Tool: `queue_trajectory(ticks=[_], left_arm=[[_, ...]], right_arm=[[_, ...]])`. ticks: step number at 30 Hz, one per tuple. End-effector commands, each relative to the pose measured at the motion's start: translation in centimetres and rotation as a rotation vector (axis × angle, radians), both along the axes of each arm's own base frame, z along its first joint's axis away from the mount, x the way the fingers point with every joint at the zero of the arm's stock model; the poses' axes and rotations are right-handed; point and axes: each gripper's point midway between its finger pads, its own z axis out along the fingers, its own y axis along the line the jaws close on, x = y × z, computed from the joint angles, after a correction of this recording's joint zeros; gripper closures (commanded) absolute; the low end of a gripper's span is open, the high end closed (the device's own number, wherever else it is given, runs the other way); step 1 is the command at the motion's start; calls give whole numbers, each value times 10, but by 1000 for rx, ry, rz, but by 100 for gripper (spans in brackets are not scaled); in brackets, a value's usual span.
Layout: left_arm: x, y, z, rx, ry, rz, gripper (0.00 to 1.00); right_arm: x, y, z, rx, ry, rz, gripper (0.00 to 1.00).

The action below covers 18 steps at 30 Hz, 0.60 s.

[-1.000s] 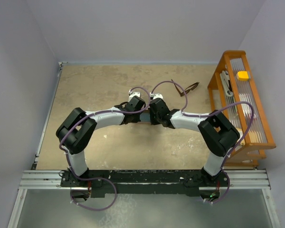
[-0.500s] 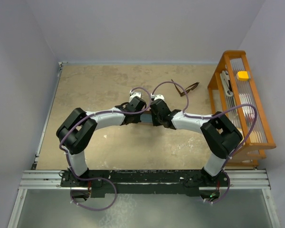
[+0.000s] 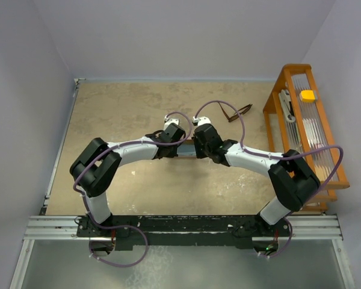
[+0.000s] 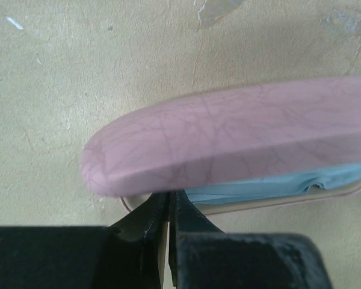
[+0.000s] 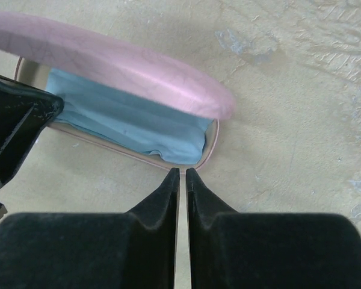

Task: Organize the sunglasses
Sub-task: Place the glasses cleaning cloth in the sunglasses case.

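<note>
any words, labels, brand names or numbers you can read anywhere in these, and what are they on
No text can be read in any view.
pink case: plain crackled surface, no brand showing.
blue cloth: no print visible.
sunglasses: too small to tell any marking.
orange rack and the yellow item in it: too small to tell.
</note>
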Motion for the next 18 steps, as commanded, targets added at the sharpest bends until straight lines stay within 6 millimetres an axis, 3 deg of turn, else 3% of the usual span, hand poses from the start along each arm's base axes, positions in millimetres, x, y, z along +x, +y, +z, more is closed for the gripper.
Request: queue_trajectory(ticks=[1, 10, 18], left_arm=[[1, -1, 26, -7, -38, -6, 100], [-1, -9, 26, -26, -35, -18, 100], [-6, -16, 24, -50, -29, -26, 100]], right_arm=[[2, 3, 7, 15, -16, 26, 89], [1, 22, 10, 101, -16, 36, 91], [1, 47, -1, 136, -4, 63, 100]])
